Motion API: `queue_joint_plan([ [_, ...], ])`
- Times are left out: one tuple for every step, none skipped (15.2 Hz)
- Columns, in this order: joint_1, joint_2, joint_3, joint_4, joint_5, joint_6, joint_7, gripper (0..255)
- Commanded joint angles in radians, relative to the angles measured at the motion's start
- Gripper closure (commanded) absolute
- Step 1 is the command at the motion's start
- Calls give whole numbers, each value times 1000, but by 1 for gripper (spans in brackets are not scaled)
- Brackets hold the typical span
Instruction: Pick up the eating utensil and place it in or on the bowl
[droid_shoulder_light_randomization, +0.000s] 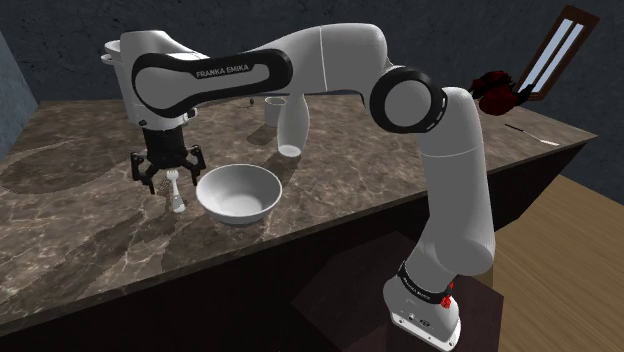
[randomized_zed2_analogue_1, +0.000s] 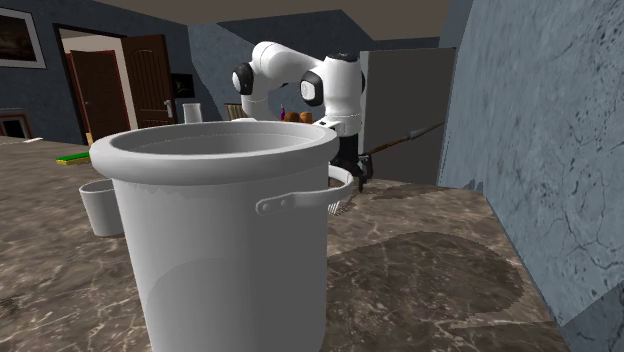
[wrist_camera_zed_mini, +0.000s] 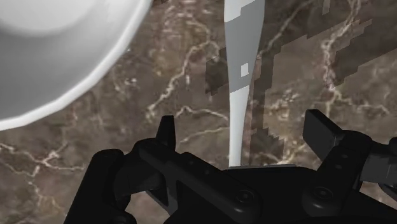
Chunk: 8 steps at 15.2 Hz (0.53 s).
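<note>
**Q:** Where is the gripper (droid_shoulder_light_randomization: 168, 170), and in what state?
**A:** It points down over the brown marbled counter (droid_shoulder_light_randomization: 350, 185), just beside the white bowl (droid_shoulder_light_randomization: 238, 192), on the side toward the shoulder view's left. Its 2 fingers (wrist_camera_zed_mini: 167, 132) stand wide apart and grip nothing.

**Q:** And the utensil (droid_shoulder_light_randomization: 177, 196)?
**A:** It is pale grey and lies flat on the counter, directly beneath the gripper. It is near the bowl's rim but apart from it. In the wrist view its narrow end runs between the 2 fingers, clear of both, and its broader end lies farther from the hand.

**Q:** What else stands on the counter?
**A:** 1 white bottle-shaped vessel (droid_shoulder_light_randomization: 290, 125) stands behind the bowl. In the second exterior view, 1 large white pot (randomized_zed2_analogue_1: 215, 240) with a side handle fills the foreground.
</note>
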Motion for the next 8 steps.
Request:
queue_joint_plan([
  [0, 0, 0, -1, 0, 1, 0, 0],
  [0, 0, 0, -1, 0, 1, 0, 0],
  [0, 0, 0, -1, 0, 1, 0, 0],
  [0, 0, 0, 0, 0, 1, 0, 0],
  [0, 0, 0, 0, 0, 1, 0, 255],
  [0, 0, 0, 0, 0, 1, 0, 255],
  [0, 0, 0, 0, 0, 1, 0, 255],
  [0, 0, 0, 0, 0, 1, 0, 255],
])
